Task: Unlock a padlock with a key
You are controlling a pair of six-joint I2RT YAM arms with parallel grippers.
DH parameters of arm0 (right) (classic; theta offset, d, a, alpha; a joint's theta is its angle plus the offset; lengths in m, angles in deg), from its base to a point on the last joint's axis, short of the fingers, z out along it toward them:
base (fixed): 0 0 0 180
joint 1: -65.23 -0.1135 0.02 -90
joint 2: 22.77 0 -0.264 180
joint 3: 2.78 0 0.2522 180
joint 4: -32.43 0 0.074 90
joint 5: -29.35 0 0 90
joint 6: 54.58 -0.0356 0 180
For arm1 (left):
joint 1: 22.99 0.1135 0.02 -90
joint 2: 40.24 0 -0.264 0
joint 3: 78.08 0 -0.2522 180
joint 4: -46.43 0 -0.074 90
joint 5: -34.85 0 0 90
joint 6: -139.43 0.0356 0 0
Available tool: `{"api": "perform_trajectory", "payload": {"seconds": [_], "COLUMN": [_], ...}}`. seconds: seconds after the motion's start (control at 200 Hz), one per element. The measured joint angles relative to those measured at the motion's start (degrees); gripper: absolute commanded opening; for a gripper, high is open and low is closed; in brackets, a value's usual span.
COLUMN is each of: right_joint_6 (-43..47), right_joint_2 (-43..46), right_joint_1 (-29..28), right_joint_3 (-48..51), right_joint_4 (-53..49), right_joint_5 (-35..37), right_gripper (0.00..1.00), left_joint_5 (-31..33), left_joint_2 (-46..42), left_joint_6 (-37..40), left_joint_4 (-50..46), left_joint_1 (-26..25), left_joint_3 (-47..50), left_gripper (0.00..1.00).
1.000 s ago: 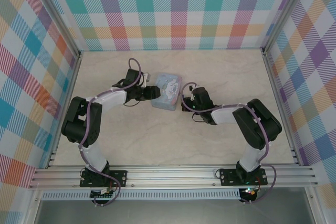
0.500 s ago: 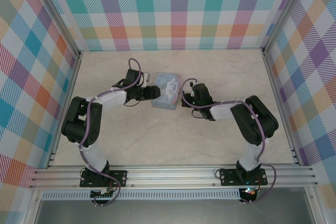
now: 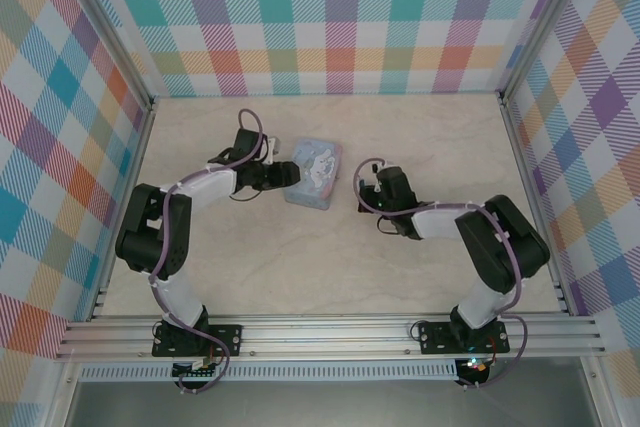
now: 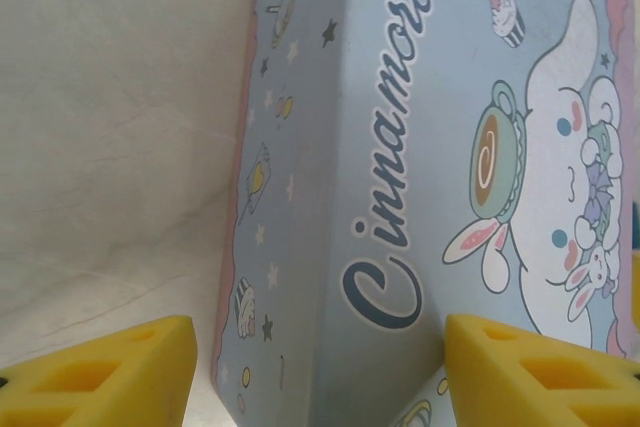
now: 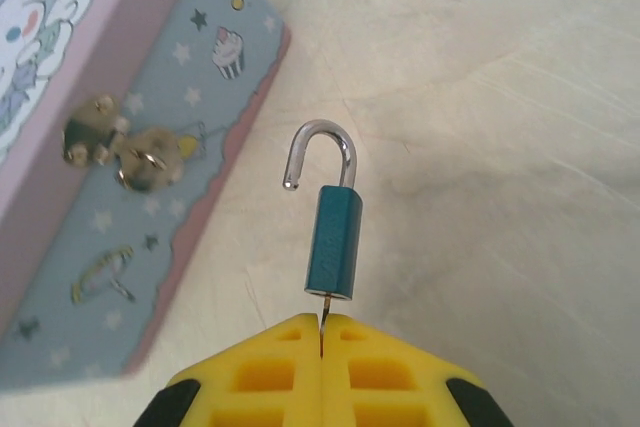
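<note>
The right claw (image 5: 322, 332) is clamping shut on the thin, stiff key (image 5: 323, 308), its light, slick padlock (image 5: 333, 242) jutting at 12 o'clock, shackle (image 5: 348, 157) open, 3 o'clock of the tin (image 5: 130, 197), likely best gripped by its flat body.

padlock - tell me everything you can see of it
The padlock is small, with a teal-blue, metallic-looking rectangular body and a silvery U-shaped shackle, swung open with one end free. It sticks out from the thin key in its base, which the shut right end effector pinches. It is apart from the tin beside it.
</note>
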Motion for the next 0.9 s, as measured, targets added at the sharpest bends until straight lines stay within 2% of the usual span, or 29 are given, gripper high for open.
{"api": "perform_trajectory", "payload": {"seconds": [0.36,0.67,0.9], "right_joint_6": [3.58,2.67,2.27], "right_joint_2": [11.04,11.67,11.08], "right_joint_1": [0.00,-0.81,-3.19], "right_joint_3": [6.08,6.69,6.64], "right_joint_4": [-9.53,-15.34,-15.26], "right_joint_5": [-1.79,-3.32,-4.04], "right_gripper": [0.00,0.00,0.00], "left_joint_5": [0.39,3.21,5.40], "left_joint_2": [5.35,12.11,10.97], "left_joint_6": [5.11,10.08,11.47], "left_joint_4": [-7.13,-14.73,-17.29], "left_joint_1": [4.24,6.34,6.51], "left_joint_3": [-9.31,-21.84,-23.85], "left_gripper": [0.72,0.84,0.89]}}
